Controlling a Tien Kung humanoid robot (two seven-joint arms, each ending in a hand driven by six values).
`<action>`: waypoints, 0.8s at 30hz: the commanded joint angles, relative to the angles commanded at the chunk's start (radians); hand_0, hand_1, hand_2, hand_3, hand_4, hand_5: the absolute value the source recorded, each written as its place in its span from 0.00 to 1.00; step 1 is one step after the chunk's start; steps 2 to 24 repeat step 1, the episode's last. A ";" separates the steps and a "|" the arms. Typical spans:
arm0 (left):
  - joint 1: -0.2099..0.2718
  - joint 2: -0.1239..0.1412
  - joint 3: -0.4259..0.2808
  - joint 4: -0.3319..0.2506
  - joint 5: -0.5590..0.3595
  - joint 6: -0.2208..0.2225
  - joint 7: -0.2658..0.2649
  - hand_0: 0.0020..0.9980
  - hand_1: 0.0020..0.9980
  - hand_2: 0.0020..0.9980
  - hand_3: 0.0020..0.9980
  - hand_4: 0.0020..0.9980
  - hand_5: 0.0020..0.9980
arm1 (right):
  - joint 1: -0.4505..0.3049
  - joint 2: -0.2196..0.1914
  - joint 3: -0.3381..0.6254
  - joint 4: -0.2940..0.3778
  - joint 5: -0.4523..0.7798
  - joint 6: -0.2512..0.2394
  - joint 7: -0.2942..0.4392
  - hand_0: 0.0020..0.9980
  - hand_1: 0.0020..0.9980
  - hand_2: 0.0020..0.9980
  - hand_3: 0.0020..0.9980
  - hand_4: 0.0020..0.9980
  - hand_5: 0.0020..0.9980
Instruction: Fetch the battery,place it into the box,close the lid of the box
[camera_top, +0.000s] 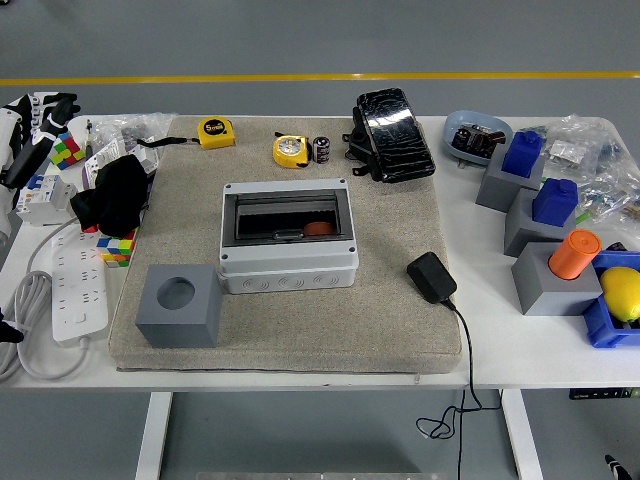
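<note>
The battery (321, 149) is a small black cylinder standing at the back of the beige mat, right of a yellow tape measure (290, 150). The grey box (288, 265) sits mid-mat; its dark tinted lid (285, 213) appears to lie flat over the opening, and an orange thing (316, 228) shows inside. My left hand (38, 118), white and black, hovers at the table's far left edge over a colour cube, fingers relaxed and holding nothing, far from battery and box. My right hand is out of view but for a fingertip at the bottom right corner.
A grey cube with a round hole (180, 305) stands at the mat's front left. A black cloth (115, 195), power strip (78, 285), second tape measure (215, 131), black wrapped pack (393, 135), black adapter (431, 277) and grey and blue blocks (545, 215) lie around.
</note>
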 joint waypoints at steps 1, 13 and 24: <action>-0.002 -0.001 0.002 -0.001 0.000 -0.001 0.001 0.64 0.73 0.70 0.71 1.00 1.00 | -0.001 -0.001 0.002 0.000 0.000 0.002 -0.001 0.64 0.66 0.65 0.56 0.97 0.55; -0.002 -0.001 0.002 -0.001 0.000 -0.001 0.001 0.64 0.73 0.70 0.71 1.00 1.00 | -0.001 -0.001 0.002 0.000 0.000 0.002 -0.001 0.64 0.66 0.65 0.56 0.97 0.55; -0.002 -0.001 0.002 -0.001 0.000 -0.001 0.001 0.64 0.73 0.70 0.71 1.00 1.00 | -0.001 -0.001 0.002 0.000 0.000 0.002 -0.001 0.64 0.66 0.65 0.56 0.97 0.55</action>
